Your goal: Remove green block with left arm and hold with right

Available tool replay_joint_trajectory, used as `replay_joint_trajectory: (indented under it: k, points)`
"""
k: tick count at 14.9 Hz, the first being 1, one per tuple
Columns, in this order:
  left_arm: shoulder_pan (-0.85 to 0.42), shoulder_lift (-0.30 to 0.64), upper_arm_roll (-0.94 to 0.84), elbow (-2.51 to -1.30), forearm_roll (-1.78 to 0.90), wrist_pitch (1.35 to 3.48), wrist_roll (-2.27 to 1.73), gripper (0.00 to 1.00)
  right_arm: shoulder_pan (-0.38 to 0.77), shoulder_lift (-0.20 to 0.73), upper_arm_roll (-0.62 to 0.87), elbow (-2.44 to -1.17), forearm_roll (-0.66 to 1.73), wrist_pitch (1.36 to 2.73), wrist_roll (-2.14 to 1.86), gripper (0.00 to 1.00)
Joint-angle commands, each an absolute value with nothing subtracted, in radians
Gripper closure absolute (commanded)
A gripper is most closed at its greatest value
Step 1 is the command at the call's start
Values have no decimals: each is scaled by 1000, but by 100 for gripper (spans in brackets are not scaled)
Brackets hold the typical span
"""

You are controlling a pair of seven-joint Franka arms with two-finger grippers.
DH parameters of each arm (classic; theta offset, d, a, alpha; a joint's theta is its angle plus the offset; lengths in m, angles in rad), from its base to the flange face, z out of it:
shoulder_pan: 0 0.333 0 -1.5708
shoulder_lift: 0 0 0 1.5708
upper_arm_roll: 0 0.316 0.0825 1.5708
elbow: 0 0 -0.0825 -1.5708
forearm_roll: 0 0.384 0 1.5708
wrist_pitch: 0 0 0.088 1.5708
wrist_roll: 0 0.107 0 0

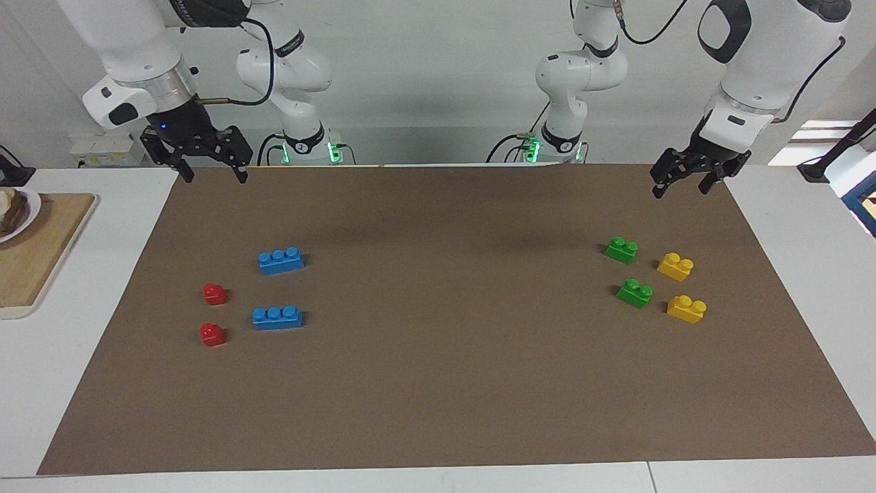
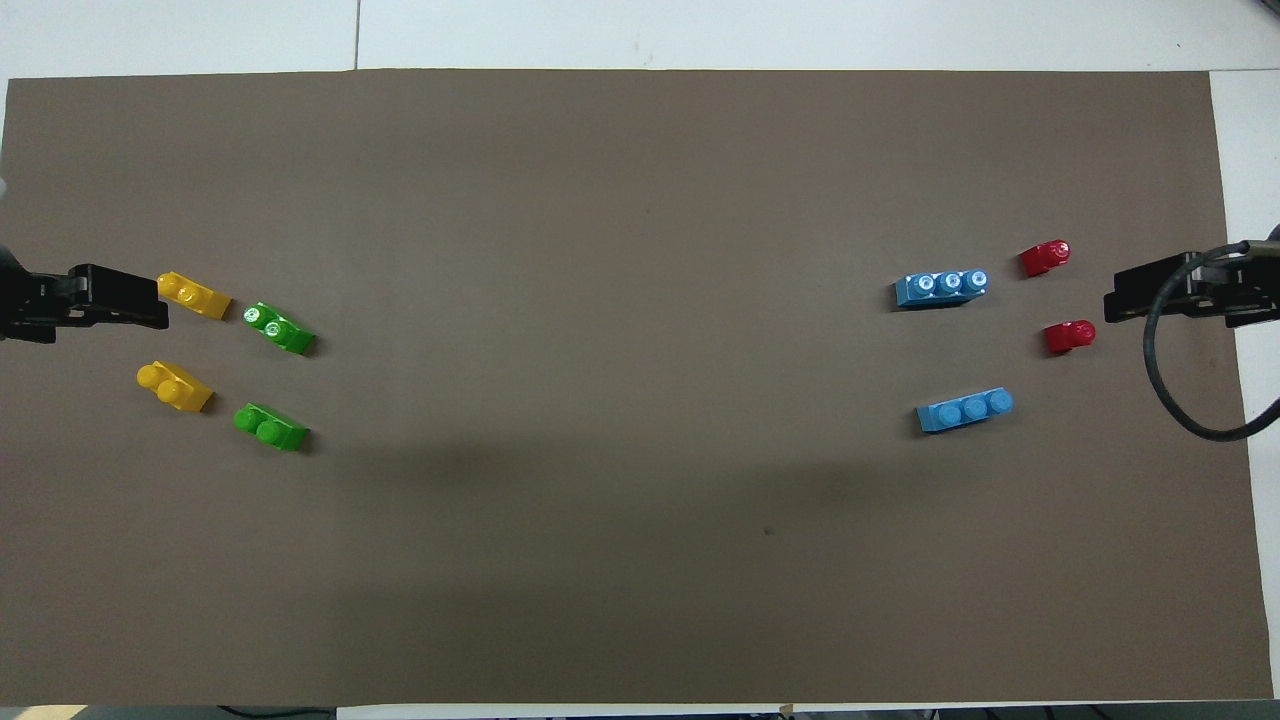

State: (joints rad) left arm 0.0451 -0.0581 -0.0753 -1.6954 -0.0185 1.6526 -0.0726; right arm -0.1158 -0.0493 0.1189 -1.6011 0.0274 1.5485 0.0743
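Both arms raised, fingers spread, nothing grasped.
Two green blocks (image 1: 621, 250) (image 1: 635, 293) are seen on the brown surface (image 1: 438, 383) beside yellow bricks (image 1: 675, 266) — under the left gripper (image 1: 681, 183); blue bricks (image 1: 281, 261) and red pieces (image 1: 214, 294) lie below the right gripper (image 1: 213, 172).

the bench (image 1: 445, 383) is bare through its whole middle, a wide open lane between two clusters of bricks. toward the left arm's end, two green blocks (image 1: 621, 250) (image 1: 635, 293) sit apart from each other, each with a yellow brick (image 1: 675, 266) (image 1: 686, 309) just beside it on the outer side; narrow gaps separate all four. toward the right arm's end, two blue bricks (image 1: 281, 261) (image 1: 277, 318) and two red bricks (image 1: 215, 294) (image 1: 212, 335) stand spaced apart. the strip of bench farthest from the robots is free along its length.
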Motion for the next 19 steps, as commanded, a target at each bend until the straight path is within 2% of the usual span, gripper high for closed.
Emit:
replay_joint_trajectory:
  k: [1, 19]
  points:
    - [48, -63, -74, -1698, -32, 1644, -89, 0, -127, -74, 124, -1629, 0, 1543, 37, 0]
    - [46, -63, -75, -1700, -32, 1644, -94, 0, -138, -94, 121, -1657, -20, 1513, 43, 0]
